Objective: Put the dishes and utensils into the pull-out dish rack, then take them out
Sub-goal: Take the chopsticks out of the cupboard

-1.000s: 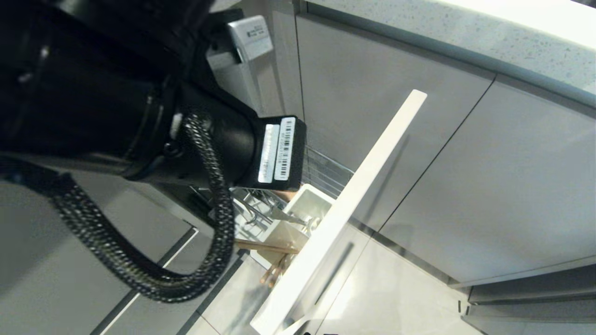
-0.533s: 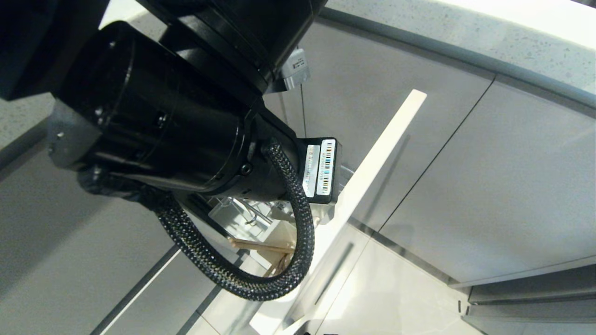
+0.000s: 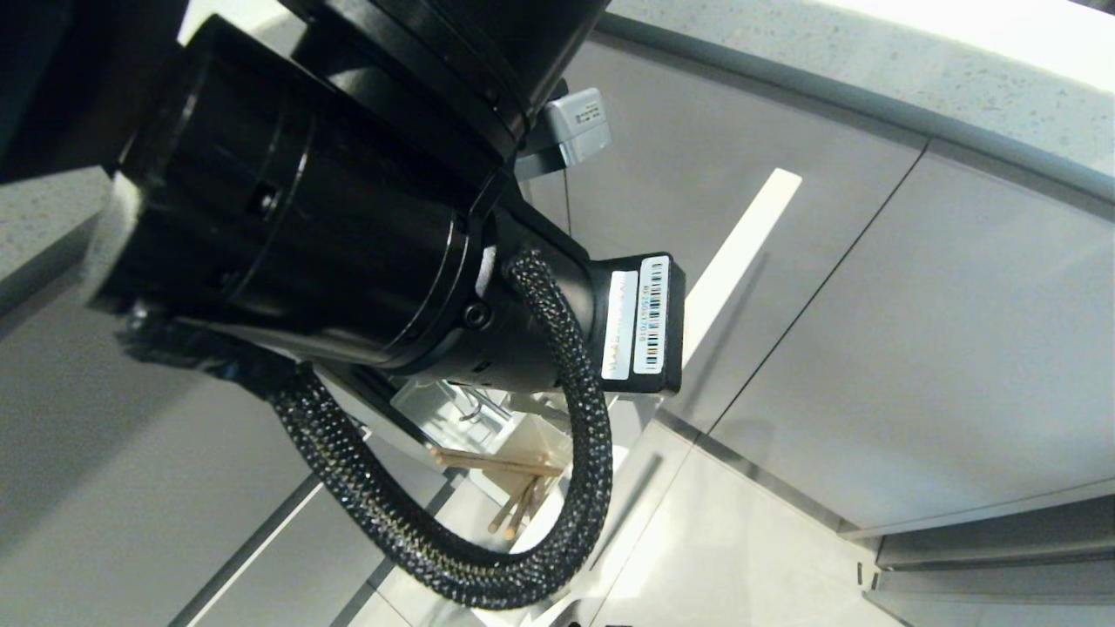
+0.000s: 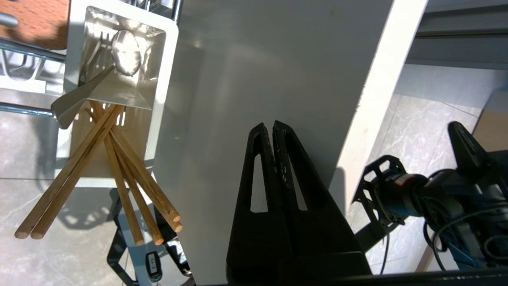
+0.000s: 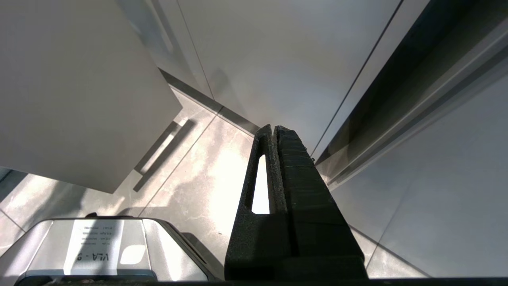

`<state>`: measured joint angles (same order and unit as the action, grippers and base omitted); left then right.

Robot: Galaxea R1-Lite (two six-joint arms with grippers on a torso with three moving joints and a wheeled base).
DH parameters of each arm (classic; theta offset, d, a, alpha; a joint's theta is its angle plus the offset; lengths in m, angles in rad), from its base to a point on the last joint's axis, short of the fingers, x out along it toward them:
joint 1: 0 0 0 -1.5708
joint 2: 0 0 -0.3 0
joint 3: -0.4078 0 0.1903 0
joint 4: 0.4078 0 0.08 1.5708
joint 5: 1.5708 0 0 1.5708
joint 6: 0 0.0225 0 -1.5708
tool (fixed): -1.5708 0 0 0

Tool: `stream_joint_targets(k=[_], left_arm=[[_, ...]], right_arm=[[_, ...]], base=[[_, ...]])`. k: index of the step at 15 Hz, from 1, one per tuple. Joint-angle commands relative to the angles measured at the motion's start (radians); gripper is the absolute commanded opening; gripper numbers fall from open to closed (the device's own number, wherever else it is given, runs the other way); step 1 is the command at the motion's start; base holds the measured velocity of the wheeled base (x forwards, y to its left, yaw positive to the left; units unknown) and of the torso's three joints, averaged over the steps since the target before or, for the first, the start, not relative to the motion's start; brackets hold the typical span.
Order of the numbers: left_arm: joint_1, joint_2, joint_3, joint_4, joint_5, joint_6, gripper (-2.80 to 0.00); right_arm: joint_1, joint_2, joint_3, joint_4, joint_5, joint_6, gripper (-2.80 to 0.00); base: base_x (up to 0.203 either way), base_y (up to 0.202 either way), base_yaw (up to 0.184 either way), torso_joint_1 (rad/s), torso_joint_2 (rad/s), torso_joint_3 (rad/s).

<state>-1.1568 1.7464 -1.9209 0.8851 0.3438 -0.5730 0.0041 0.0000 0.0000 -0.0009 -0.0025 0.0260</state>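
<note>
Left hand (image 4: 274, 125) pressed shut, empty, shifted across to pale front panel (image 4: 258, 59) of pull-out dish rack (image 3: 740, 244); push further out judged imminent. Chopsticks (image 4: 119, 174), spoon (image 4: 125, 53) seated in caddy (image 4: 162, 79). Right hand (image 5: 274, 129) shut, parked.

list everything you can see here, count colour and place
chopsticks: six sticks, light wood, standing tilted in the caddy, ends sticking out
spoon: one, silver, in the caddy
spatula-like utensil: one, silver, in the caddy beside the spoon
caddy: one, white, in the rack behind the front panel
rack: one, chrome wire with a wooden strip, pulled out
front panel: one, pale, white edge
cabinet doors: several, grey, behind the rack
countertop: one, speckled light grey, above the doors
floor: light marble tiles
left gripper: black, shut, empty, over the front panel
right gripper: black, shut, empty, above the floor
</note>
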Motion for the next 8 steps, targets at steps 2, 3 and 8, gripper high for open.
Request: stream_joint_targets(k=[2, 3, 8], left_arm=[[-0.004, -0.002, 0.000, 0.000, -0.002, -0.004, -2.80], [-0.014, 0.001, 0.000, -0.001, -0.016, -0.006, -2.80], [-0.024, 0.008, 0.000, -0.001, -0.114, -0.019, -2.80]], right_arm=[[0.000, 0.000, 0.002, -0.001, 0.001, 0.000, -2.80], [0.000, 0.000, 0.001, 0.000, 0.001, 0.000, -2.80], [0.000, 0.000, 0.002, -0.001, 0.001, 0.000, -2.80]], base=[[0.000, 0.000, 0.000, 0.000, 0.00, 0.000], [0.000, 0.000, 0.000, 0.000, 0.00, 0.000], [0.000, 0.000, 0.000, 0.000, 0.00, 0.000]])
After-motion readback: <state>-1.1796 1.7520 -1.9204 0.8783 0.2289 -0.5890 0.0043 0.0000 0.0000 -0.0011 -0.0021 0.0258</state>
